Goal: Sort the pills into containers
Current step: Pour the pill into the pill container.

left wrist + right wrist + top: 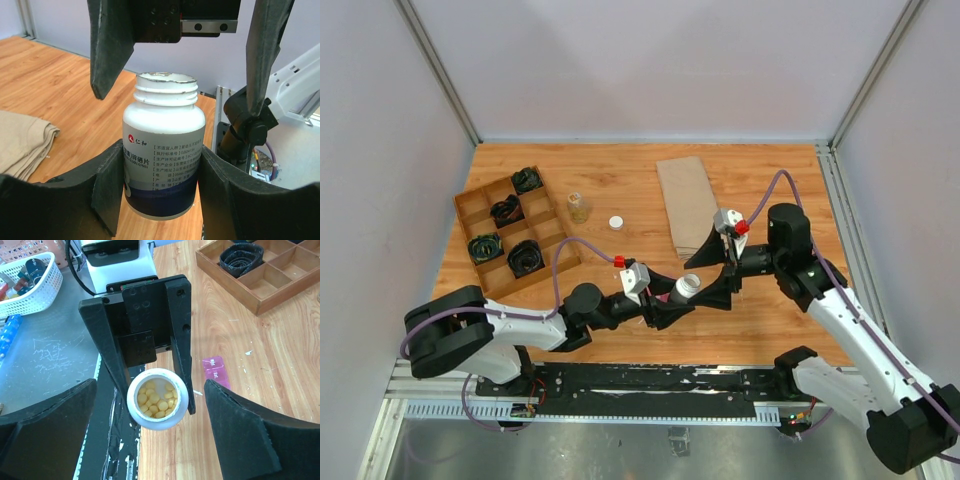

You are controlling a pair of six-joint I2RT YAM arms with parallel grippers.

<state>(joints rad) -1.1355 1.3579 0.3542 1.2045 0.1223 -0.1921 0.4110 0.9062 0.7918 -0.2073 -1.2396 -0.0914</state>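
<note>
Open white bottle [161,424] holds yellow pills [156,400] — pink containers' [216,371] contents unseen.

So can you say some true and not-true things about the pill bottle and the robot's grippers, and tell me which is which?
1. The white pill bottle has no cap on. True.
2. The pills inside are blue. False: they are yellow.
3. The left gripper holds the bottle. True.
4. The right gripper squeezes the bottle too. False: its jaws stand open near the bottle's mouth, gripping nothing.
5. The wooden tray has black items in it. True.
</note>
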